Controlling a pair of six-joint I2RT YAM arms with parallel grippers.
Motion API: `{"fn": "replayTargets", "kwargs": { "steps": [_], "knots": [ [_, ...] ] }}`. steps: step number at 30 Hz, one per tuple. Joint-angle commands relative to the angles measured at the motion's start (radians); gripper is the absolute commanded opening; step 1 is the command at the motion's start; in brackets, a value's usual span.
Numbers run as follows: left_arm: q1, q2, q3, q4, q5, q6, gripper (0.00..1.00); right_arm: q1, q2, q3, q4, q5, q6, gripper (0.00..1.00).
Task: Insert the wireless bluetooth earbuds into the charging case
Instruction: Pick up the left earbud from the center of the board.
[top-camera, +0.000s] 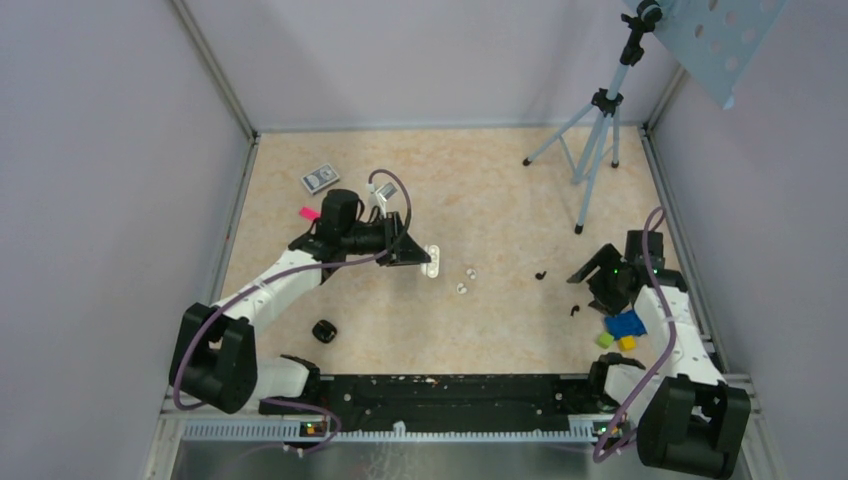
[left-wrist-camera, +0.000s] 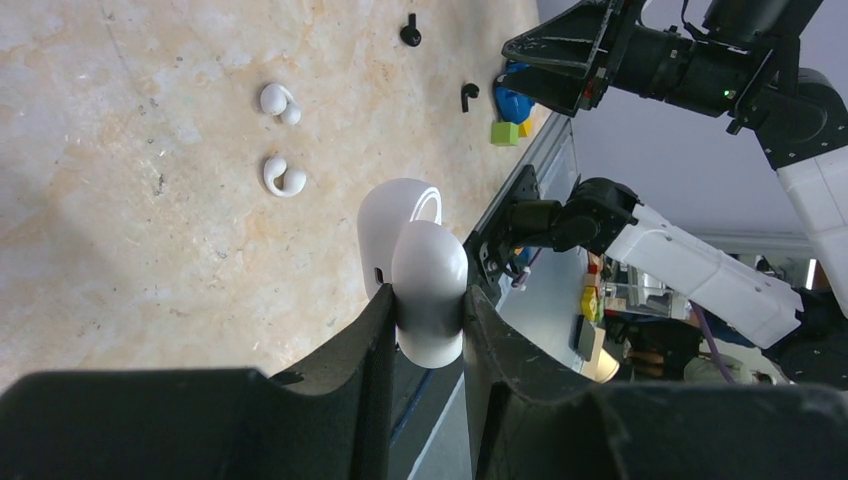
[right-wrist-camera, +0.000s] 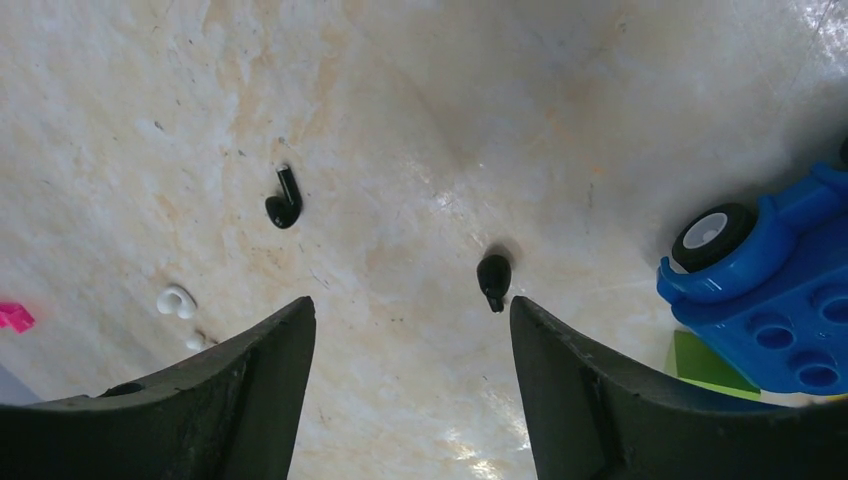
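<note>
Far-left corner of tabletop (top-camera: 500, 190): grey card box (top-camera: 320, 178), with a pink scrap (top-camera: 308, 212) just nearer. A small black rounded object (top-camera: 323, 331) sits near the near edge, left side, apart from everything else.

Left jaws are clamped on the white charging case (left-wrist-camera: 430, 290), gripping it from both sides. It is held left of the tabletop's middle. Its two halves look swung apart, but I cannot tell for sure.

White earbuds lie loose on the tabletop just right of the case, close together. One white bud (top-camera: 471, 271) is farther back and the other white bud (top-camera: 462, 288) is nearer. Neither touches the case.

Black earbuds are right of centre, well apart from the white pair. The far black bud (top-camera: 541, 274) lies in the open. The near black bud (right-wrist-camera: 494, 280) lies on the tabletop between the right jaws, just beside one finger's tip.

Right jaws stand wide apart, gripping nothing, low over the tabletop near the right edge.

By the right edge, clustered: blue toy car (top-camera: 625, 323), green block (top-camera: 604, 340), yellow block (top-camera: 627, 343). A tripod (top-camera: 598, 130) stands at the far-right corner.
</note>
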Motion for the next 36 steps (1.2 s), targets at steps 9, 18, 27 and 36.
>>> {"fn": "replayTargets", "kwargs": {
  "steps": [9,18,27,36],
  "knots": [
    [0.005,0.051,0.061,-0.092,0.004,0.105,0.06,-0.004,-0.020,-0.001,0.020,0.099,-0.032,0.70],
    [0.004,0.039,0.034,-0.047,-0.004,0.077,0.06,0.092,-0.027,0.062,0.014,0.118,-0.063,0.71],
    [0.029,-0.096,0.012,-0.182,-0.183,0.087,0.06,0.733,0.220,0.313,0.138,0.314,-0.108,0.62],
    [0.084,-0.110,-0.026,-0.313,-0.188,0.148,0.05,0.866,0.507,0.436,0.238,0.272,-0.126,0.26]
  ]
}}
